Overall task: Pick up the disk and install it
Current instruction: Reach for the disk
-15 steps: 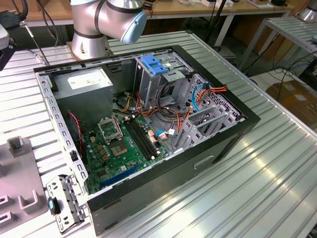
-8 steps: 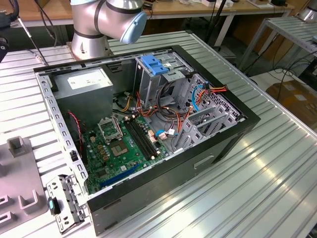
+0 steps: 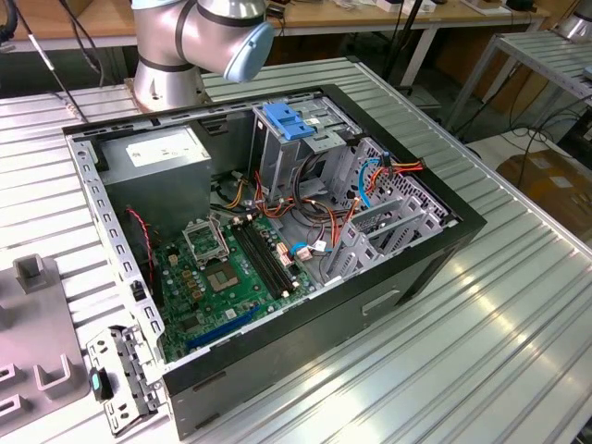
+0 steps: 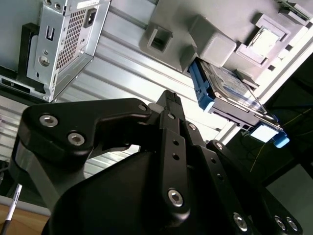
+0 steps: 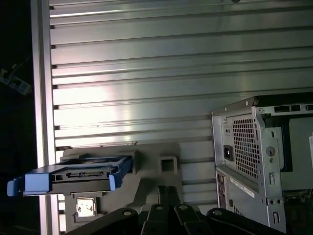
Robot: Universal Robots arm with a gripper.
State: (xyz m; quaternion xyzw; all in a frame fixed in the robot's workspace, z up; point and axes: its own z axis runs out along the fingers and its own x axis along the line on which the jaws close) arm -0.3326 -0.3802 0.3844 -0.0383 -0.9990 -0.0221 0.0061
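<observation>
Starting at the jaws, we find them drawn together with nothing between them. The gripper (image 4: 169,96) hangs above the ribbed table (image 5: 146,73), touching no part. The disk (image 4: 231,84) sits in the grey holder (image 4: 215,46), well apart from the fingertips and not yet grasped.

We judge the step in hand to be the approach to the disk. To do it well, we spread the jaws before descending and square them to the dark casing. We avoid bearing on the blue side rails (image 5: 30,183), which probably flex. We also keep clear of the holder's walls.

The second wrist view shows the labelled face of the disk. The first wrist view shows it edge-on, with a rail at each end. In the exterior view, the open computer case (image 3: 370,305) stands at the centre. From the motherboard (image 3: 231,268), the drive cage (image 3: 310,162) lies at about one o'clock and the holder at about eight o'clock.
</observation>
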